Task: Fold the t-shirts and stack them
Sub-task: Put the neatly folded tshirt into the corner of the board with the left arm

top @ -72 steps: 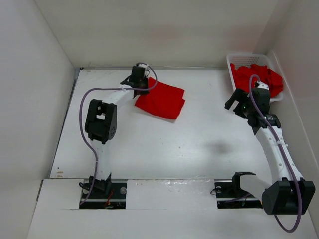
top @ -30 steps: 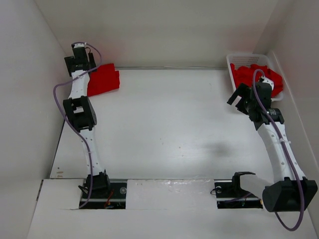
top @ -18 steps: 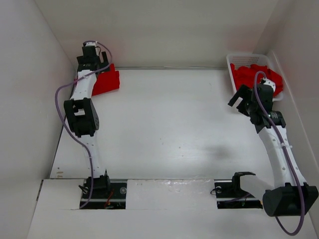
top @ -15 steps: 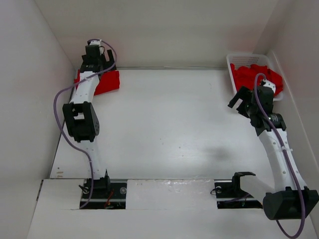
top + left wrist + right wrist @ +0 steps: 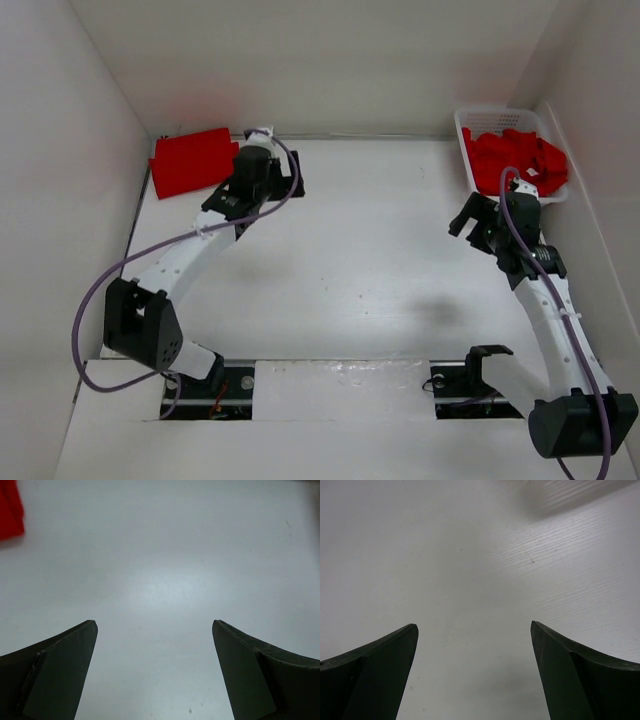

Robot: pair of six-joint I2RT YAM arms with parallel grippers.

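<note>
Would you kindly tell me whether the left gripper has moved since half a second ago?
Yes. The left gripper has swung right, away from the folded t-shirt by the far-left corner, toward the basket.

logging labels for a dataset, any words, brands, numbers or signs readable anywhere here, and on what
No text can be read in any view.
Folded shirt: plain red, no print showing.
Heaped shirts: plain red; any tag is too small to read.
Basket: white, no label visible.
Left pincer and right pincer: dark, with no markings showing.
</note>
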